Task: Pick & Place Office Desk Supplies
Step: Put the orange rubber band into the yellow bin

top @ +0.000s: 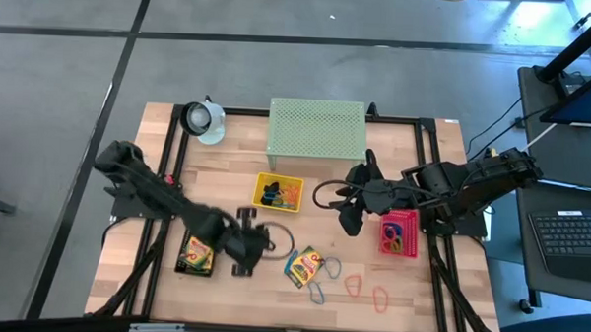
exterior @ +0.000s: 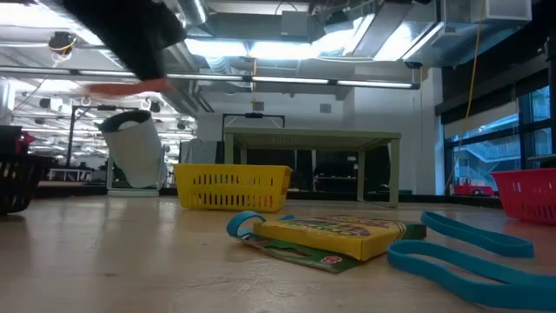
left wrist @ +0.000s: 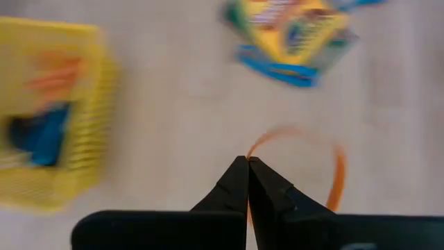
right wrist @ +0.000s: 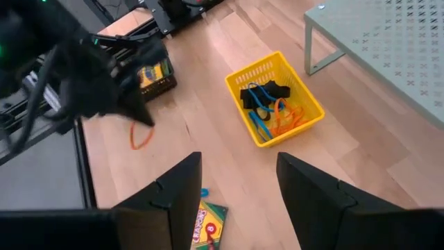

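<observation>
Now, left to right
Black tray [top: 196, 253]: front left, crayon box inside
Left gripper [left wrist: 248, 163]: clenched on an orange loop [left wrist: 338, 173], lifted over bare wood between black tray and yellow tray [right wrist: 275, 98]
Yellow tray: holds black clips, blue and orange loops
Crayon box [exterior: 334, 234]: flat near front edge, print unreadable, blue loops [exterior: 460, 252] beside it
Right gripper [right wrist: 236, 191]: fingers apart, empty, above table centre
Pink tray [top: 399, 235]: far right
</observation>
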